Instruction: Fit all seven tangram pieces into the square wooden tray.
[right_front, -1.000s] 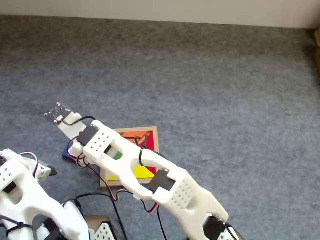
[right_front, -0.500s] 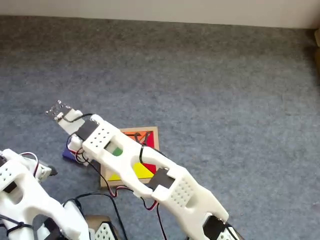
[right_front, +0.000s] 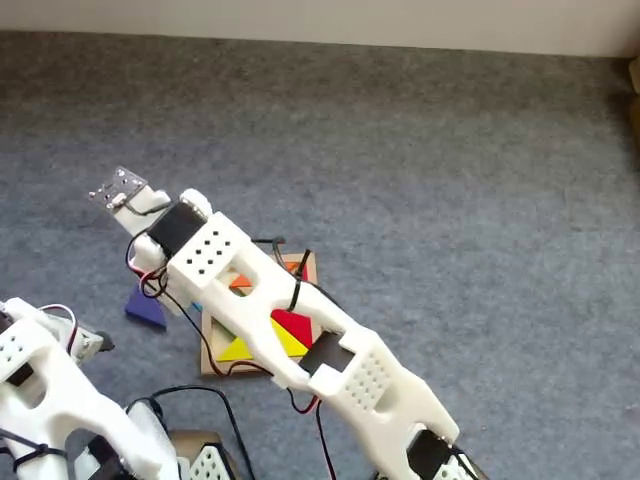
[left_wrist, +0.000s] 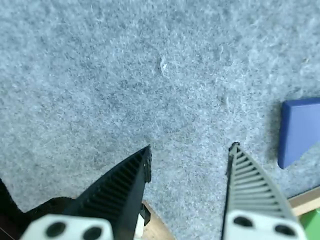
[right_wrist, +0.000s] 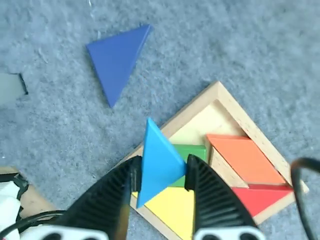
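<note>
My right gripper (right_wrist: 162, 165) is shut on a light blue triangle (right_wrist: 160, 160), held on edge above the left edge of the square wooden tray (right_wrist: 222, 92). Green (right_wrist: 192, 151), orange (right_wrist: 245, 157), red (right_wrist: 260, 196) and yellow (right_wrist: 170, 205) pieces lie in the tray. A dark blue triangle (right_wrist: 117, 60) lies flat on the carpet beside the tray, also visible in the high view (right_front: 147, 308). My left gripper (left_wrist: 190, 148) hangs open over bare carpet, with the dark blue triangle (left_wrist: 300, 130) off to one side.
Grey carpet covers the whole floor. In the high view the right arm (right_front: 215, 265) stretches across the tray (right_front: 230, 367), hiding part of it. The left arm (right_front: 45, 390) sits at the near left corner. Cables trail along both arms.
The right arm has swung a little toward the far side and risen, uncovering more of the tray's pieces. The left arm has stayed still.
</note>
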